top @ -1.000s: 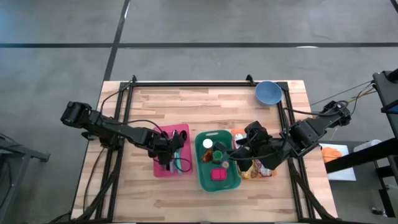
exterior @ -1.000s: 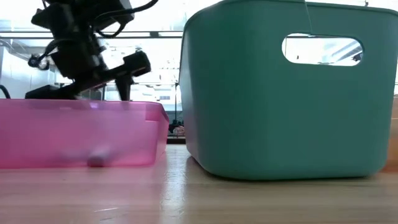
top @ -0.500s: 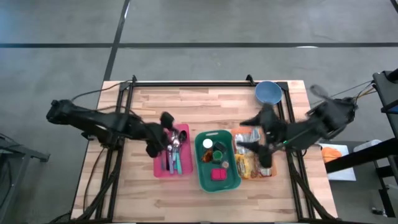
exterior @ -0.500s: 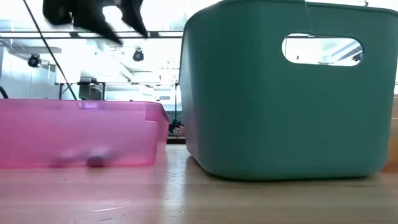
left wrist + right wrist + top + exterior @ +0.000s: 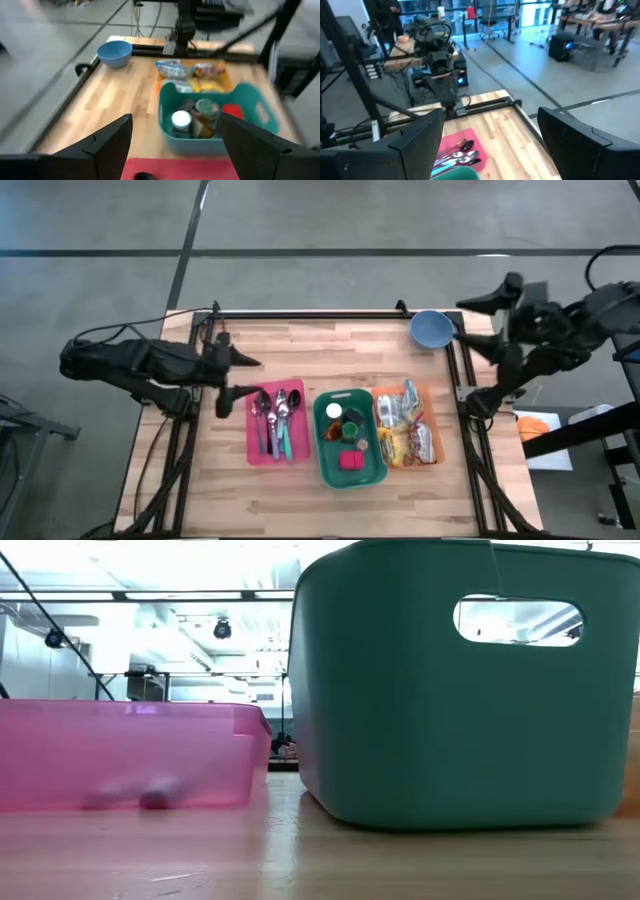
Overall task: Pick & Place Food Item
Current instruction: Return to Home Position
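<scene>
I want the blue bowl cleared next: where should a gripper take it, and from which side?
Probably by the rim of the blue bowl, from straight above, one finger inside and one outside: it stands upright, open side up, and its round wall looks too wide to span.

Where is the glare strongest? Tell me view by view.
Low view: ceiling lights glare white behind the pink bin and through the green bin's handle hole. High view: even light, no glare on the table.

Spoons (image 5: 277, 418) in bin (image 5: 254, 444), left of tub (image 5: 352, 478)
</scene>
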You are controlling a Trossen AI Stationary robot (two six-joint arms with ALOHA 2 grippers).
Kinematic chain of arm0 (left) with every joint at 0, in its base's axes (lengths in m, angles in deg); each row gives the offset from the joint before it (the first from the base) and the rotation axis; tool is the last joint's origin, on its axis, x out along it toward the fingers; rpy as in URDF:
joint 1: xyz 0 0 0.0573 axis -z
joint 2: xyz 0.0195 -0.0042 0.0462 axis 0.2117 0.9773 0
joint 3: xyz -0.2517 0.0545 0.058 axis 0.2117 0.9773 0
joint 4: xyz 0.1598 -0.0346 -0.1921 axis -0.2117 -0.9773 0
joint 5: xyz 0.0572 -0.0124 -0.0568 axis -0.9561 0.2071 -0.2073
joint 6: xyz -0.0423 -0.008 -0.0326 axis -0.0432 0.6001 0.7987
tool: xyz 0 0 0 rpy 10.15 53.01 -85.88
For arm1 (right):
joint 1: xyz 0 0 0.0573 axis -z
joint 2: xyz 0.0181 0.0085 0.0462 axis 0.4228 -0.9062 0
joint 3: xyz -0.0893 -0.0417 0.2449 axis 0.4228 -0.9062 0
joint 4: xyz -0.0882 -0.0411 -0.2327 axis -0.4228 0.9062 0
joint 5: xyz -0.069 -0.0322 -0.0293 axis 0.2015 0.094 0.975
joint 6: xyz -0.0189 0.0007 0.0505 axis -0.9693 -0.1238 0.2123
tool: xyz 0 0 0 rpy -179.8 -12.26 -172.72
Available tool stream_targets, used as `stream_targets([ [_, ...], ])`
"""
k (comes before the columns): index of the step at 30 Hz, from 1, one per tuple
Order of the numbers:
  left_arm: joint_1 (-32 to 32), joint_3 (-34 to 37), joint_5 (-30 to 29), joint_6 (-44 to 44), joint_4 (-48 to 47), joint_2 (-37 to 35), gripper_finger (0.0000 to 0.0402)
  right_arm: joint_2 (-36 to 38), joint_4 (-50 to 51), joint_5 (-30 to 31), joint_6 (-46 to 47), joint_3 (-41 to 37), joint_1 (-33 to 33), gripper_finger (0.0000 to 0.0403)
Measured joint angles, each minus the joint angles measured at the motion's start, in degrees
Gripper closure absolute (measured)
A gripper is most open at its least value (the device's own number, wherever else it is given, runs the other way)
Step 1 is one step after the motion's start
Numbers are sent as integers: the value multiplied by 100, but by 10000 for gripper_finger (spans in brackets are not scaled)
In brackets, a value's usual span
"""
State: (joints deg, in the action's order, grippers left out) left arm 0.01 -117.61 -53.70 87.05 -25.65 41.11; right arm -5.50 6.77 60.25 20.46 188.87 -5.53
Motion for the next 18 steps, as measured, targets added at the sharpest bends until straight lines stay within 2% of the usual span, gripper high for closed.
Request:
stream_targets([
  [5, 0, 8, -72, 1019, -305, -465, 102, 466, -1, 229, -145, -286, 0, 84],
  [8, -1, 81, -254, 1341, -567, -689, 102, 715, 4, 243, -136, -645, 0, 84],
  [11, -2, 98, -533, 1944, -971, -851, 102, 978, 5, 320, 71, -1183, 0, 84],
  [14, -3, 134, -468, 2307, -1387, -965, 102, 1377, 21, 374, 530, -1872, -4, 84],
  [18, 0, 570, -449, 2128, -1096, -1278, 102, 2057, -279, 372, 1260, -2847, -7, 84],
])
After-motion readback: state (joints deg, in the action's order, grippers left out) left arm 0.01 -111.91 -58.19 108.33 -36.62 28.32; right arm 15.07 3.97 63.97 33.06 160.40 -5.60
